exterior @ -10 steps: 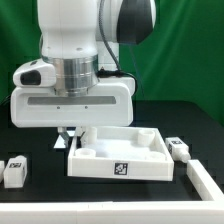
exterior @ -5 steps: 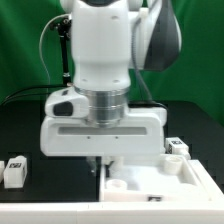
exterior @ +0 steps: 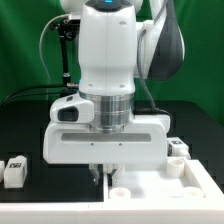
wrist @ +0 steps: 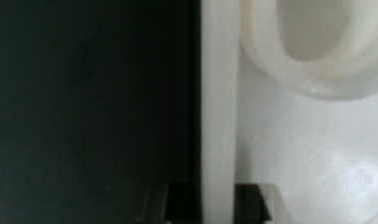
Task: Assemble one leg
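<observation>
One leg (exterior: 14,170), a small white stub with a black-and-white tag, stands on the black table at the exterior view's left. A second leg (exterior: 177,148) sits at the right, behind the large white panel (exterior: 165,190). My gripper (exterior: 103,176) is down at the panel's left wall, far from both legs. In the wrist view my gripper (wrist: 214,202) has a dark finger (wrist: 257,200) on each side of the panel's thin upright wall (wrist: 214,110), shut on it. A round corner socket (wrist: 319,50) shows in the panel.
The black table (exterior: 30,135) runs out to the left. A green backdrop stands behind the arm. The arm's wide white wrist block (exterior: 105,135) hides the table's middle. Cables hang behind the arm at the upper left.
The arm and the white panel have shifted together toward the exterior view's right and lower in the picture. The two legs have stayed in place.
</observation>
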Tool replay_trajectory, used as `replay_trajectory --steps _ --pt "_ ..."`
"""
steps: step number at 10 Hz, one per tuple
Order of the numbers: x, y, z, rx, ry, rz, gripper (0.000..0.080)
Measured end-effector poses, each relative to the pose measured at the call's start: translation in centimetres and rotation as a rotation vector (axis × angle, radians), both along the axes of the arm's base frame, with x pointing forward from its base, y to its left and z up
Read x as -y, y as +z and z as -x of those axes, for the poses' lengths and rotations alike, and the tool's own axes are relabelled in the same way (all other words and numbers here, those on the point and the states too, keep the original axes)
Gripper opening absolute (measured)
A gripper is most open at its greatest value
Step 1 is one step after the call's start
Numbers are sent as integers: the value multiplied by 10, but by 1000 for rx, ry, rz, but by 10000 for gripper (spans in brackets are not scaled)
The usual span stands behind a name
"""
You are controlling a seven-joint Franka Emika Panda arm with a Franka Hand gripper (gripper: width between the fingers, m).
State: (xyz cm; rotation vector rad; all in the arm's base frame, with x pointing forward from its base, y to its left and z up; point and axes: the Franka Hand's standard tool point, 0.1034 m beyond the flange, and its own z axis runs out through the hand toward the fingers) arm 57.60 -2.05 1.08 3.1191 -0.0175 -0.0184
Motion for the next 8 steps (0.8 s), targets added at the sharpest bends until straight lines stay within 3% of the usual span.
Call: replay_trajectory --steps 1,2,3,4,5,6,8 --pt "0 1 -1 -8 -1 -1 125" --pt "0 0 0 -9 0 -1 125" --pt "0 0 0 -9 0 -1 309" --pt "0 0 0 -9 0 -1 309" --pt "0 0 0 -9 0 -1 491" --pt "1 1 0 -9 1 -1 597" --pt "24 35 5 -55 38 -16 639"
